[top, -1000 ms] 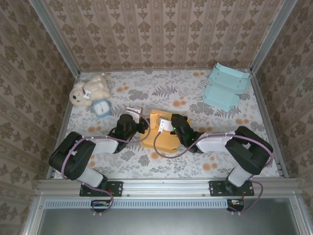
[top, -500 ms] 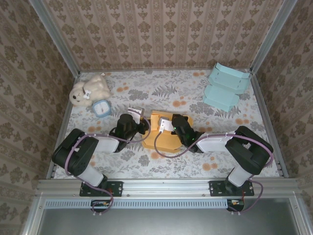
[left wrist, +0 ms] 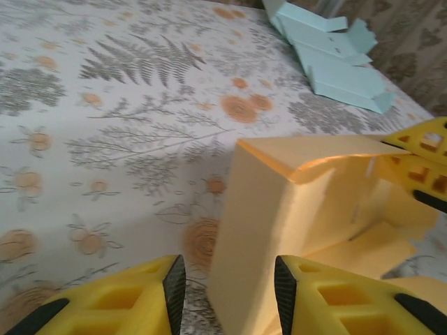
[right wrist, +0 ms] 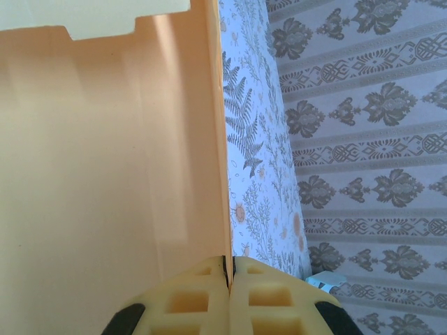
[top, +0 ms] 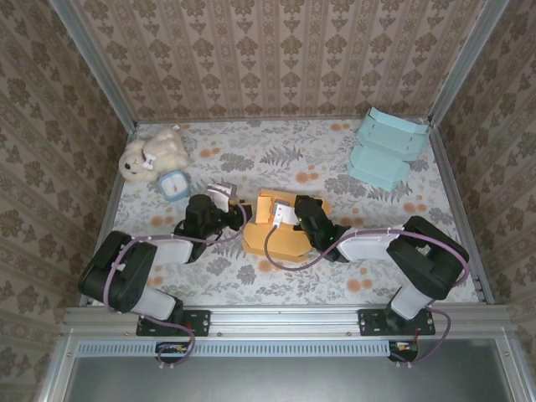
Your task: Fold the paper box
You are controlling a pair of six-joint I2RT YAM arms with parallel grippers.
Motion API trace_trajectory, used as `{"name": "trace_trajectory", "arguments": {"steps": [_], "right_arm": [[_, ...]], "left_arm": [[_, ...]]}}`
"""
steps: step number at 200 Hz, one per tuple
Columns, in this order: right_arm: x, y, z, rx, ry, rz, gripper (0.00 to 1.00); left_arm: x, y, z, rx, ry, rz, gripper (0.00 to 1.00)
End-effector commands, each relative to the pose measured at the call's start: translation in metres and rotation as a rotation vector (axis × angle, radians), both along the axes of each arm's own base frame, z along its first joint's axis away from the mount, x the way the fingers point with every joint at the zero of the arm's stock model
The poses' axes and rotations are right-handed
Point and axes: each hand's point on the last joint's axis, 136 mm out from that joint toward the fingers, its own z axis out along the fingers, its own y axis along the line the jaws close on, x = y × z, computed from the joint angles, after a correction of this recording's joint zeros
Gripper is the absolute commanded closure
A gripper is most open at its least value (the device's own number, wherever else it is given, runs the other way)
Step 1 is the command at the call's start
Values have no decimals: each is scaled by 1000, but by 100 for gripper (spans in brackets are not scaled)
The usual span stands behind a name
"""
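Observation:
The orange paper box (top: 280, 228) lies partly folded at the table's middle, one wall standing upright (left wrist: 279, 230). My left gripper (top: 234, 211) is open just left of the box; in its wrist view that upright wall's edge stands in front of the gap between the fingers (left wrist: 227, 296), touching neither pad. My right gripper (top: 289, 219) is shut on a thin box panel (right wrist: 126, 153), whose edge runs straight into the closed fingertips (right wrist: 229, 269).
A pale blue open box (top: 385, 149) sits at the back right. A white teddy bear (top: 151, 155) and a small blue clock (top: 174, 184) rest at the back left. Patterned walls enclose the flowered table (top: 251, 155).
My left arm has drawn back to the left, its gripper sliding away from the box's left side. The right gripper and the box stay put.

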Motion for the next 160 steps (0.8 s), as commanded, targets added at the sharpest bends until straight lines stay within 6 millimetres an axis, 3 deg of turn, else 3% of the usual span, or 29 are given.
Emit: {"name": "trace_trajectory", "arguments": {"steps": [1,96,160], "right_arm": [[-9,-1,-9,-6,31,26,100],[-10,0,-11,-12,38,32,100],[-10,1,-13,-18,43,36,100]], "left_arm": [[-9,-17,11,-80,-17,-113,58],[9,-34,-1,-109,6,-153,58],[25,-39,-11,-126,27,-124,66]]}}
